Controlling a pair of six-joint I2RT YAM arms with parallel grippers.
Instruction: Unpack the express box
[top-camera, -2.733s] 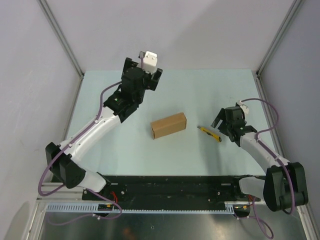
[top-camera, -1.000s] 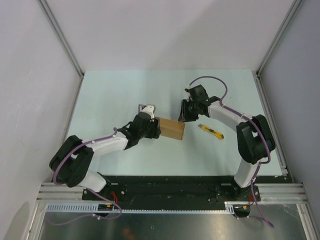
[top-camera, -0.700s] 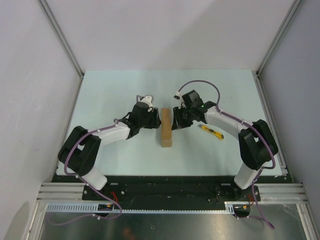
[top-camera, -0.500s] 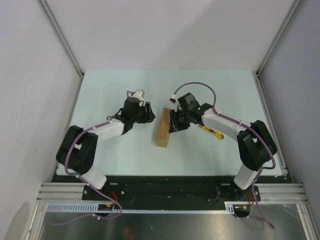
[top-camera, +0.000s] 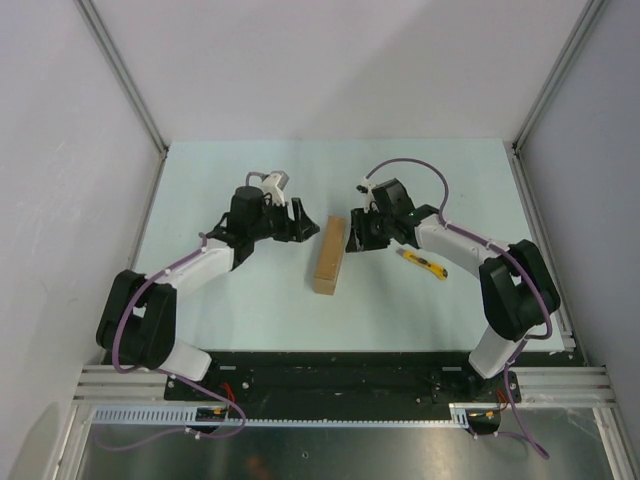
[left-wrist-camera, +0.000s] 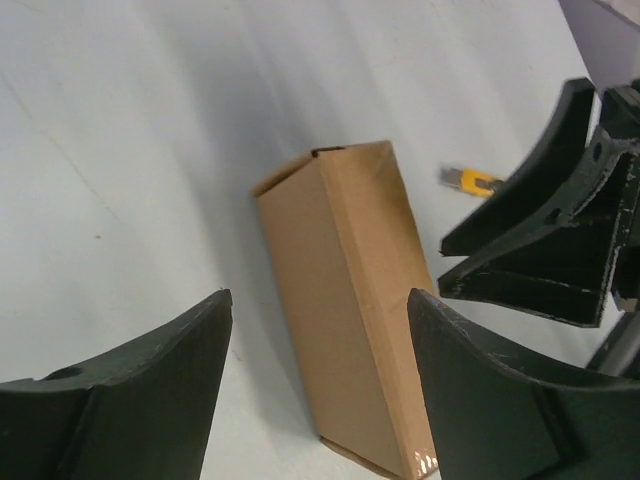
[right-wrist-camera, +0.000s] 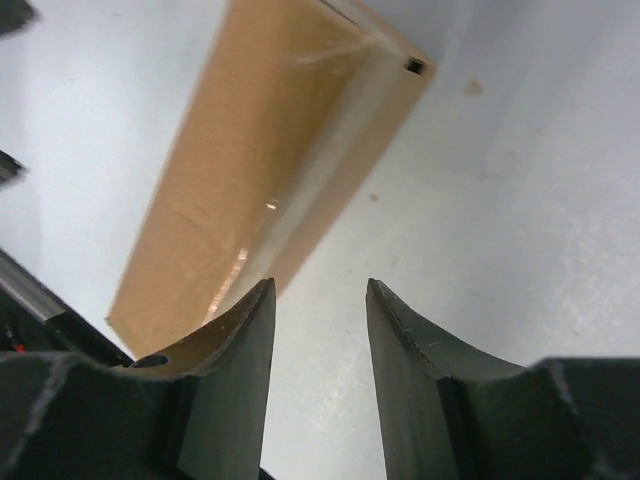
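At the bottom of the overhead view, 2 white-and-black arms (top-camera: 190, 270) rise from their bases and bend inward over the pale green desk (top-camera: 200, 180).

The express box (top-camera: 328, 255), a small oblong brown cardboard carton, lies on the desk at the centre of that frame. Its long axis runs nearly bottom to top, with the upper end tipped slightly right. Its visible end flap is tucked shut, and nothing holds it.

The left tool (top-camera: 308, 226) sits left of the box's upper end, close by but apart, pointing toward it. In the left wrist view its 2 black fingers (left-wrist-camera: 130, 390) fill the lower corners, spread wide. The box (left-wrist-camera: 350, 300) lies beyond them across the middle, not gripped.

The right tool (top-camera: 352, 232) stands just right of the box's upper end. Whether it touches the side cannot be told. In the right wrist view its fingers (right-wrist-camera: 235, 350) are parted by a moderate gap with only bare desk between them. The box (right-wrist-camera: 280, 150) slants from upper right to lower left, just past the left-hand finger.

A slim yellow utility knife (top-camera: 425, 263) lies on the desk right of centre, beside the right forearm.
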